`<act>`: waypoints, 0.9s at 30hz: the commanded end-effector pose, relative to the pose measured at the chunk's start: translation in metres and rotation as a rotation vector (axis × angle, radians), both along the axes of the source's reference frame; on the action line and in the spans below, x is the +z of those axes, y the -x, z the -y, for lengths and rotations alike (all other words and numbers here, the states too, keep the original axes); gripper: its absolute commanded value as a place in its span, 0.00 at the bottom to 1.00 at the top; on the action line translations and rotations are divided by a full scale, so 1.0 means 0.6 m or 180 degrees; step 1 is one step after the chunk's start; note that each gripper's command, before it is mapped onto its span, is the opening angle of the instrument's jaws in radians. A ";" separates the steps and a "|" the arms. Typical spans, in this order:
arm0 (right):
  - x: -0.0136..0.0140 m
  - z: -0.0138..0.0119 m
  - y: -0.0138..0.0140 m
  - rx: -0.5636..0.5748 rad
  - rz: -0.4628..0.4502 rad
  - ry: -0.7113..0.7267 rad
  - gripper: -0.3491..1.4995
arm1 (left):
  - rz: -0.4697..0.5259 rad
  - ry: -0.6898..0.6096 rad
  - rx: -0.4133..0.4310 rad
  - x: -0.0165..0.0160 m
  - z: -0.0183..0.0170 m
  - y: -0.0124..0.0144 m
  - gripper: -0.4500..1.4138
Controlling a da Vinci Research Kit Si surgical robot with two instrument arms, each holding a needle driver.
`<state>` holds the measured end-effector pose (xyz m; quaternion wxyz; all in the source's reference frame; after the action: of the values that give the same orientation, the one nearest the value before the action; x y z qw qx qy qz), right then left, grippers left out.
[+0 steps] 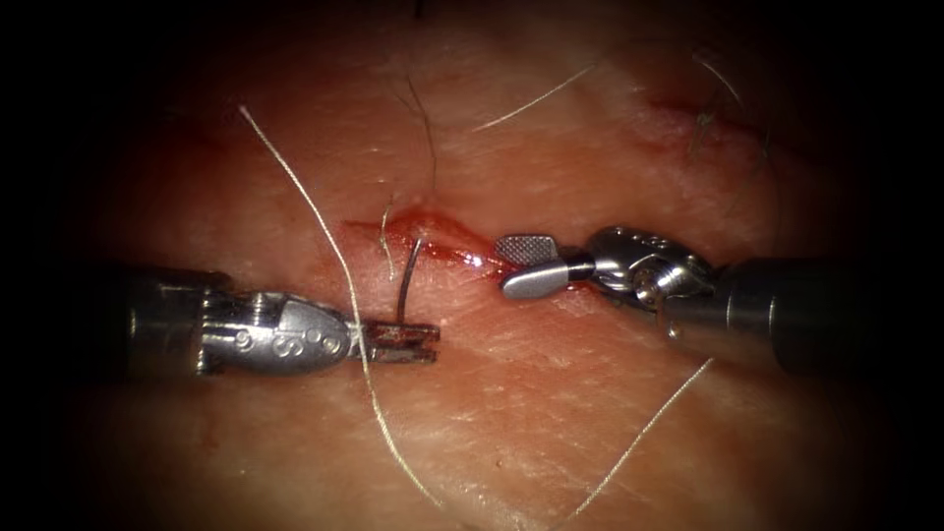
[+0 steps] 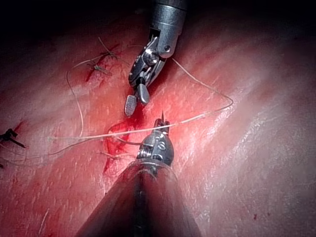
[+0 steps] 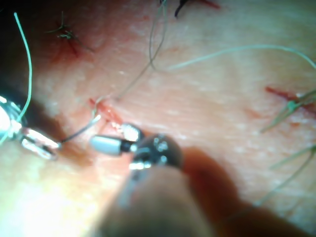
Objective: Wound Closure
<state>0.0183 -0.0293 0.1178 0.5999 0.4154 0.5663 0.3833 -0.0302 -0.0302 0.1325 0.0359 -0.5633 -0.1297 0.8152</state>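
One needle point(image 1: 407, 275), two tools, left point(image 1: 418, 341) gripping.

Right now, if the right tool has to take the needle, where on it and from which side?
Probably the bare arc of the needle between the left tool and the cut, coming in from the right. The left tool's shut jaws hold one end; the other end seems to enter the tissue at the cut. The right tool waits open, holding nothing, right of the cut.
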 end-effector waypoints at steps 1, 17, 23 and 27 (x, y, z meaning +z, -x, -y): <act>0.0009 0.0004 -0.0010 -0.0012 -0.0007 0.0004 0.90 | -0.0002 -0.0009 -0.0016 0.0012 0.0006 0.0010 0.00; 0.0009 0.0014 -0.0015 0.0069 -0.0173 0.0004 0.83 | 0.0194 0.0004 -0.0107 -0.0104 -0.0048 -0.0020 0.00; 0.0010 0.0017 -0.0019 0.0110 -0.0150 0.0009 0.82 | 0.0083 0.0309 -0.0316 -0.0110 -0.0132 -0.0019 0.00; 0.0011 0.0019 -0.0021 0.0162 -0.0142 0.0010 0.82 | 0.0082 0.0412 -0.0399 -0.0119 -0.0160 -0.0023 0.00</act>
<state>0.0189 -0.0302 0.1179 0.5761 0.4061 0.5920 0.3909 -0.0280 -0.0202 0.1245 0.0496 -0.5807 -0.0346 0.8118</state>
